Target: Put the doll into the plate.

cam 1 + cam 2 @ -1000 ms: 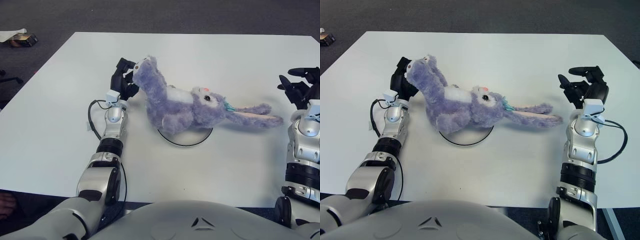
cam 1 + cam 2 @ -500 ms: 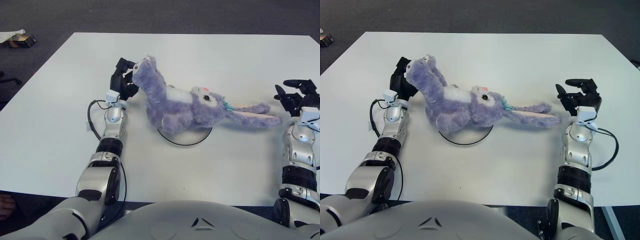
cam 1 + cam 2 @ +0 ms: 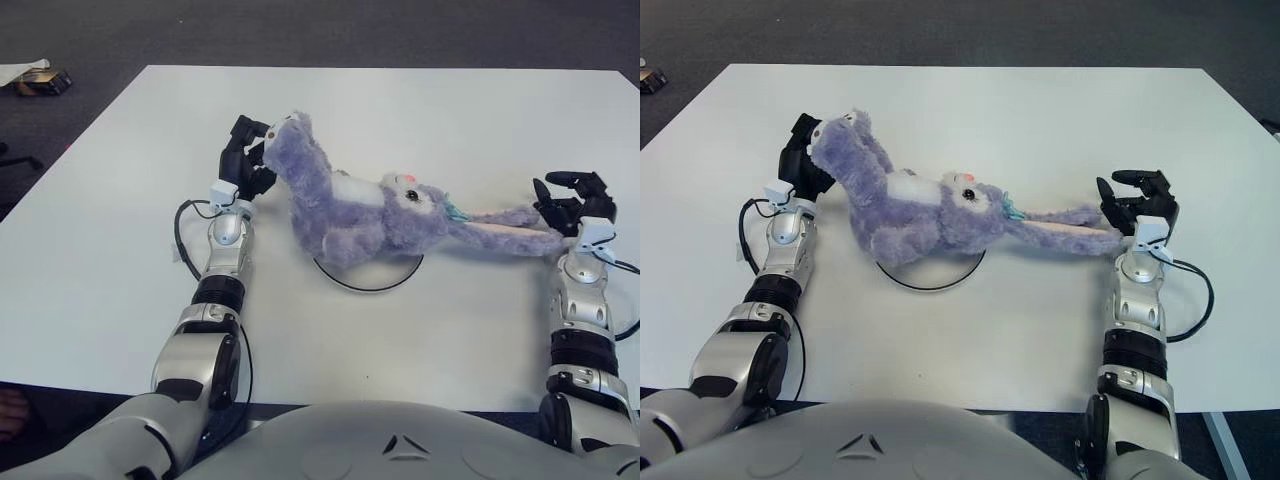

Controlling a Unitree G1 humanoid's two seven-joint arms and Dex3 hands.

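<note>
Left hand [image 3: 248,152] pinched the doll [image 3: 372,212] by its foot over the plate [image 3: 370,277]; right hand [image 3: 1137,205], fingers spread at the ear tips, needed to tuck them inward.

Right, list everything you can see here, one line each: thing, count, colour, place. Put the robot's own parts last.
doll: one, purple plush rabbit with a white chest, lying across the plate, long ears stretched toward the robot's right.
plate: one, white with a dark rim, middle of the table, mostly covered by the doll.
table: one, white, filling most of the view.
floor: dark grey, beyond the table.
small items: a dark object and something white on the floor, far left corner; too small to identify.
left hand: one, black fingers, gripping the doll's raised leg end at the left.
right hand: one, black fingers spread, at the tips of the doll's ears.
</note>
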